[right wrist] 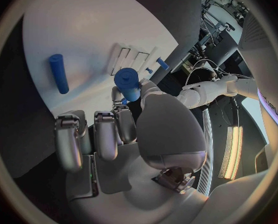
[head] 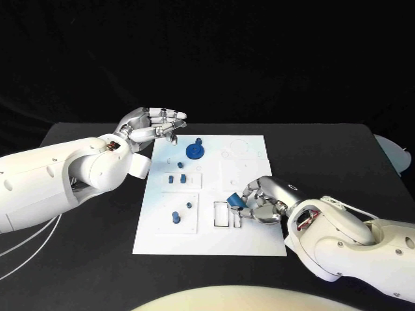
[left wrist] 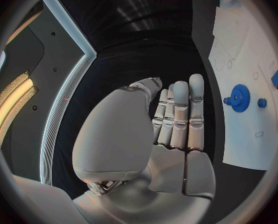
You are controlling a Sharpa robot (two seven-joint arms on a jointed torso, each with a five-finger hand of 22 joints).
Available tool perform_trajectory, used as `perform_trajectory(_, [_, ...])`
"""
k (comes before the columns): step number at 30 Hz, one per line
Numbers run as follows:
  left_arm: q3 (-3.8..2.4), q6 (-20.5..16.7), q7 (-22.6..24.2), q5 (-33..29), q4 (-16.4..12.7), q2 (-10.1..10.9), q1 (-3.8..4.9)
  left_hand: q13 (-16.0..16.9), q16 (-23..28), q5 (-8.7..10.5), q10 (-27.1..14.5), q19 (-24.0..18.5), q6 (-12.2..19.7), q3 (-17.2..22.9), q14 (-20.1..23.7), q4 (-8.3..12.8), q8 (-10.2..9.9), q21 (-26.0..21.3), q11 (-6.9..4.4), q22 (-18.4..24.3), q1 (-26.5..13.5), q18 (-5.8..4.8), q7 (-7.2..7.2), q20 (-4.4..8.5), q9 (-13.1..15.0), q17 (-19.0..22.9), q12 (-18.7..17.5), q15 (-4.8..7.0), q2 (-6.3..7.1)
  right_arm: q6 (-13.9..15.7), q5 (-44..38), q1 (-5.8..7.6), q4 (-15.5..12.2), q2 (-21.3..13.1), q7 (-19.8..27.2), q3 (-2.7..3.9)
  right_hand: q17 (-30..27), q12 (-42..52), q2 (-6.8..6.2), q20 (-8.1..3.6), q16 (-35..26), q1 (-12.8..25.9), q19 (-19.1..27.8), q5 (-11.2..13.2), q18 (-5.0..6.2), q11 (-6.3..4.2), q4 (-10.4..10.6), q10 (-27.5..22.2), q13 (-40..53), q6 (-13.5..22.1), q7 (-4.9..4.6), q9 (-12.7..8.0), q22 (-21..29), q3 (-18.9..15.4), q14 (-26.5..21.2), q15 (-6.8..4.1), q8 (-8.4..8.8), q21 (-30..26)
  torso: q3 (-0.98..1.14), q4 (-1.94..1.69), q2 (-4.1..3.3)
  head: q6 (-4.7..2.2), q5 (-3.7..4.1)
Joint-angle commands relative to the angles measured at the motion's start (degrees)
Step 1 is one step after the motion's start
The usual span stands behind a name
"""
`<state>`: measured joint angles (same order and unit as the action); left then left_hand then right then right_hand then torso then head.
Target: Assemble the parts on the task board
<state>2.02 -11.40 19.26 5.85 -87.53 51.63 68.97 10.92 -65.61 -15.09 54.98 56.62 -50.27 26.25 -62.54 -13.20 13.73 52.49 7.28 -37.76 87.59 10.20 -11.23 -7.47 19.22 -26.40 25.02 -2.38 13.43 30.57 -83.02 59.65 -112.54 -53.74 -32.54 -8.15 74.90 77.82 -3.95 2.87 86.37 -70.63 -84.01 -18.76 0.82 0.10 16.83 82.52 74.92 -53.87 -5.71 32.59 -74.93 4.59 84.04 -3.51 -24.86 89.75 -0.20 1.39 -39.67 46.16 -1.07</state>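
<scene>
One small blue part [head: 233, 197], pinched in right hand [head: 260, 201] fingers near the task board [head: 249, 243] front edge; likely light, rigid, slick; grip its sides. Left hand [head: 154, 126] spread, empty.

Matt white task board [head: 249, 220] — plastic-looking

From my console I see the black table [head: 86, 259] spreading across the lower half of the head view. A pale rounded object [head: 399, 153] sits at its right edge, beyond which everything is dark.
</scene>
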Motion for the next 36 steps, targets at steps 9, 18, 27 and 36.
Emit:
perform_trajectory(9, [-0.04,0.98,0.26,-0.18,-0.18,0.0,0.05,0.05,0.06,-0.02,-0.42,-0.2,0.39,0.28,0.18,-0.13,-0.3,-0.23,-0.12,0.08,-0.69,0.38,0.11,-0.24,-0.06,0.07,0.32,-0.28,-0.04,-4.46,1.81,-0.86,1.87,3.04,0.53,-0.07,4.71,-0.2,1.5,-0.71,0.18,5.74,-5.99,2.86,-0.82,-0.69,0.08,0.42,4.36,-3.45,2.2,0.09,-15.07,-2.57,4.03,-0.69,-1.69,0.25,-0.03,-0.06,-0.05,0.34,-0.2])
perform_trajectory(18, [-0.04,0.99,0.26,-0.18,-0.31,0.33,0.05,0.05,0.06,-0.02,-0.42,-0.2,0.39,0.28,0.18,-0.13,-0.3,-0.23,-0.12,0.08,-0.69,0.38,0.11,-0.24,-0.06,0.07,0.32,-0.28,-0.04,-4.86,1.16,-0.95,2.77,4.06,0.36,-0.07,4.99,0.2,2.07,-0.99,0.26,8.78,-5.99,3.4,-0.82,-1.02,0.08,0.83,4.86,-3.69,2.52,0.46,-15.07,-4.75,4.09,-0.96,-2.9,0.25,-0.04,-0.06,-0.08,0.54,-0.29])
perform_trajectory(27, [-0.04,0.97,0.17,-0.18,-0.5,0.61,0.06,0.05,0.06,-0.02,-0.42,-0.2,0.39,0.28,0.18,-0.13,-0.3,-0.23,-0.12,0.08,-0.69,0.38,0.11,-0.24,-0.06,0.07,0.32,-0.28,-0.04,-4.53,0.35,-0.95,3.58,4.63,0.24,-0.07,5.02,0.07,2.2,-1.09,0.26,11.05,-5.99,5.83,-0.82,-1.09,0.1,0.84,4.9,-3.48,2.58,0.71,-15.07,-6.94,4.1,-1.03,-3.71,0.25,-0.05,-0.01,-0.1,0.61,-0.39])
perform_trajectory(36, [-0.04,1.03,0.09,-0.18,-0.61,0.83,0.06,0.06,0.04,-0.04,-0.55,-0.22,0.44,0.36,0.21,-0.15,-0.29,-0.29,-0.1,0.11,-0.8,0.38,0.1,-0.26,-0.05,0.11,0.39,-0.3,-0.11,-4.08,-0.97,-0.94,4.25,4.96,0.0,-0.06,4.94,-1.22,0.04,-0.95,0.17,16.48,-5.99,15.45,-0.82,-0.84,0.22,0.11,4.12,-2.32,2.31,1.0,-15.07,-12.89,4.05,-0.84,-4.7,0.25,0.0,0.05,-0.04,0.71,-0.55])
